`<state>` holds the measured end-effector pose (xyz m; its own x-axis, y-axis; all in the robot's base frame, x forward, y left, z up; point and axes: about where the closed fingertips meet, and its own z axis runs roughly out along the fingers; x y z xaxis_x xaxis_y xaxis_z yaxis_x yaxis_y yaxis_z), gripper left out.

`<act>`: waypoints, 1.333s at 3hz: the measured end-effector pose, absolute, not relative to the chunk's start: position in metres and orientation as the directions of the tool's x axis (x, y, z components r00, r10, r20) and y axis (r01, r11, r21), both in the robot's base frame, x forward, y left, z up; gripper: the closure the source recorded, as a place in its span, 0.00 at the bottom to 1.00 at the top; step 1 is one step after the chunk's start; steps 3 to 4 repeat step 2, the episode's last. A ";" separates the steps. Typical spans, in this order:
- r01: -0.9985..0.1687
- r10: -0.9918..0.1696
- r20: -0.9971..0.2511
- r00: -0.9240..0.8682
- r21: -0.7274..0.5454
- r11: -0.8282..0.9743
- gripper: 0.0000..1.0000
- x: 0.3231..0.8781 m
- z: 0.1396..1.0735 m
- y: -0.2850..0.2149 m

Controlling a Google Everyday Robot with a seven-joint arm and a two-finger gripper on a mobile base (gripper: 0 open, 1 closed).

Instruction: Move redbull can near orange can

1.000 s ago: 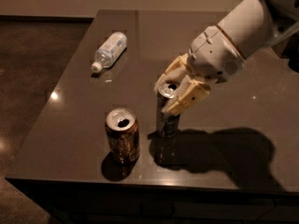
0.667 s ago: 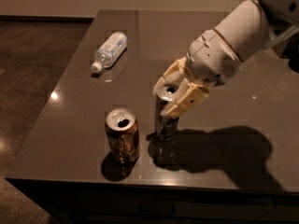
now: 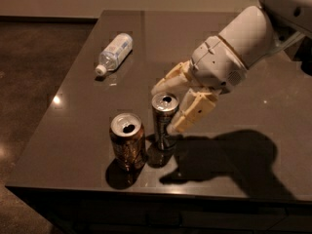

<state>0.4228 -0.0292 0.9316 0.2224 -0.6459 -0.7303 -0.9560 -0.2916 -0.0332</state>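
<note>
Gleaming dark table [image 3: 261, 74], brown floor [image 3: 39, 57]; jaws beside redbull can [image 3: 163, 123].

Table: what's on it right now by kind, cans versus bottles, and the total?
Cans: 2 (redbull can, orange can)
Bottles: 1 (plastic bottle, lying on its side)
Total: 3 on the table. The gripper is at the redbull can.

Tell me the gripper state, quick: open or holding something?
Gripper: fingers open, straddling the tall slim silver-and-blue can, which stands on the dark table beside the wider orange-brown can; not clamped on it.
</note>
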 end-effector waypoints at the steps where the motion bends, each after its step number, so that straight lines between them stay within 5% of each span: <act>1: -0.955 -0.642 -0.733 0.224 -0.035 -0.293 0.00 0.420 0.931 -0.027; 4: -0.955 -0.641 -0.734 0.225 -0.036 -0.293 0.00 0.419 0.931 -0.026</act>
